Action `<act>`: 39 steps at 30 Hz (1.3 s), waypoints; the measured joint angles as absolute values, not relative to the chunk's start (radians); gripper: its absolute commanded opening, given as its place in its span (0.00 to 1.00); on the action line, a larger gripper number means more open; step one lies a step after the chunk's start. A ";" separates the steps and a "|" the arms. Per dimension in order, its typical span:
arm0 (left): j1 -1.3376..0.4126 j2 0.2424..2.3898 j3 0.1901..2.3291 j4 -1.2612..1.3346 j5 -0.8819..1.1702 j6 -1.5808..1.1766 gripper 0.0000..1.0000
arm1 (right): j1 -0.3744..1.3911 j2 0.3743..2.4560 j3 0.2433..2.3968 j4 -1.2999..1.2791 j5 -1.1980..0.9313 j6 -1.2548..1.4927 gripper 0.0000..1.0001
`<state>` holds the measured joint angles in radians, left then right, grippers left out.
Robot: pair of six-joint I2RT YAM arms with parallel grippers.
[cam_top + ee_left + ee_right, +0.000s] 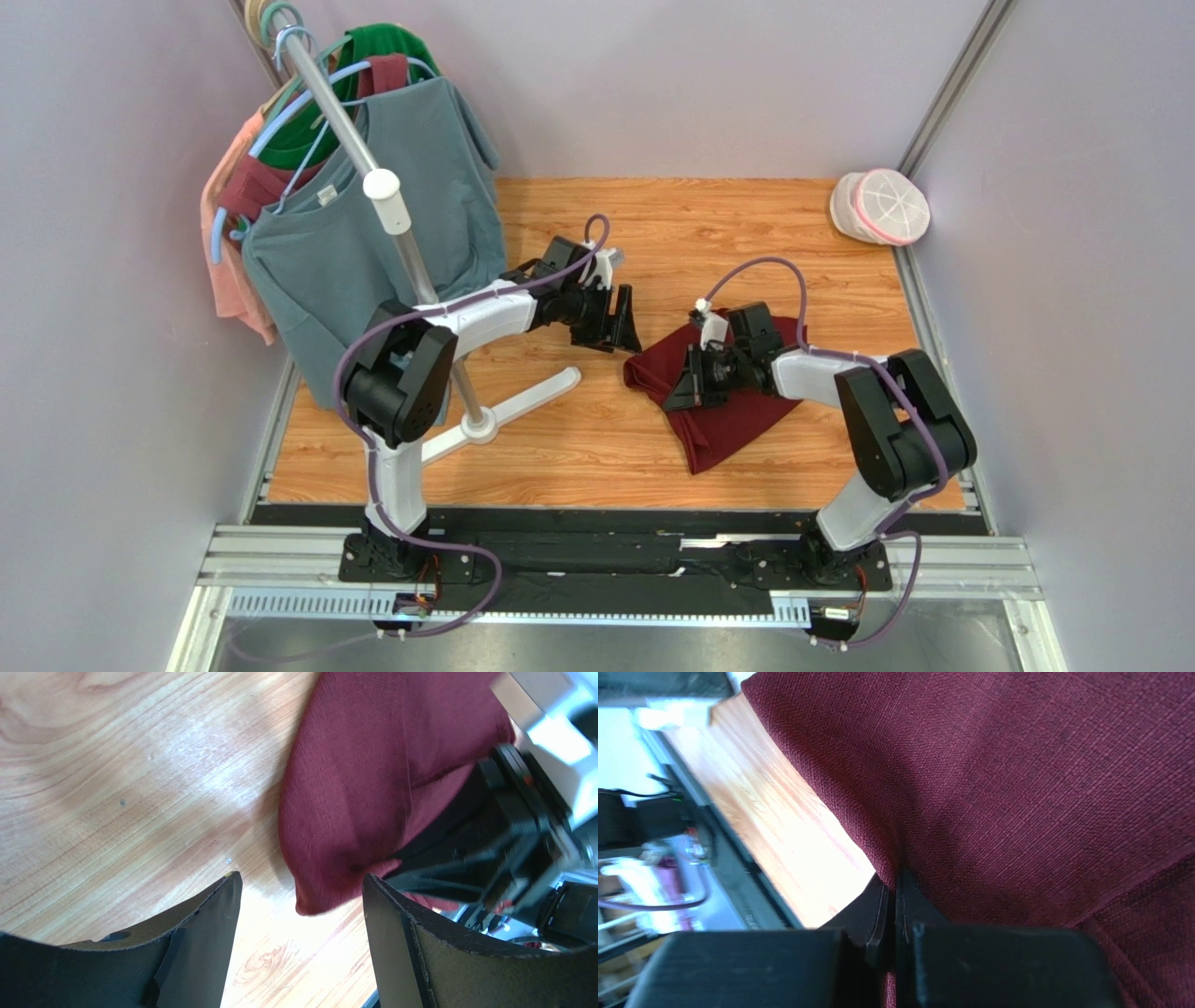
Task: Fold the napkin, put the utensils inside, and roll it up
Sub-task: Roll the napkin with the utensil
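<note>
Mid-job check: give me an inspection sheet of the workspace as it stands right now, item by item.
Surface: wooden table, light grain.
Job's things: napkin rumpled and partly folded, right of centre; fork not seen in any view.
Clutter: clothes rack with hung shirts at left, its white base on the table; pink-and-white round container at far right corner.
Hands: left hand open, just off the napkin's left corner, holding nothing; right hand shut on a napkin edge.
Cables: purple cables loop along both arms.
Surroundings: grey walls; metal rail at near edge.
</note>
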<state>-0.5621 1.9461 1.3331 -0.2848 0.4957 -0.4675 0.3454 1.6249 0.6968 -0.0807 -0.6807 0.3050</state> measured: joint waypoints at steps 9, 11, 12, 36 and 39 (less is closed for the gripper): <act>-0.564 1.894 1.275 -0.157 0.535 -0.456 0.73 | 0.216 1.753 0.722 -0.030 -0.885 0.382 0.00; -0.569 1.892 1.275 -0.142 0.537 -0.446 0.73 | 0.196 1.775 0.722 -0.010 -0.919 0.403 0.00; -0.572 1.892 1.276 -0.138 0.538 -0.440 0.74 | 0.185 1.787 0.722 0.000 -0.936 0.413 0.00; -0.651 1.898 1.196 -0.068 0.486 -0.477 0.42 | 0.142 1.853 0.722 0.070 -1.024 0.486 0.00; -0.655 1.916 1.207 -0.054 0.491 -0.511 0.39 | 0.141 1.854 0.723 0.070 -1.026 0.486 0.00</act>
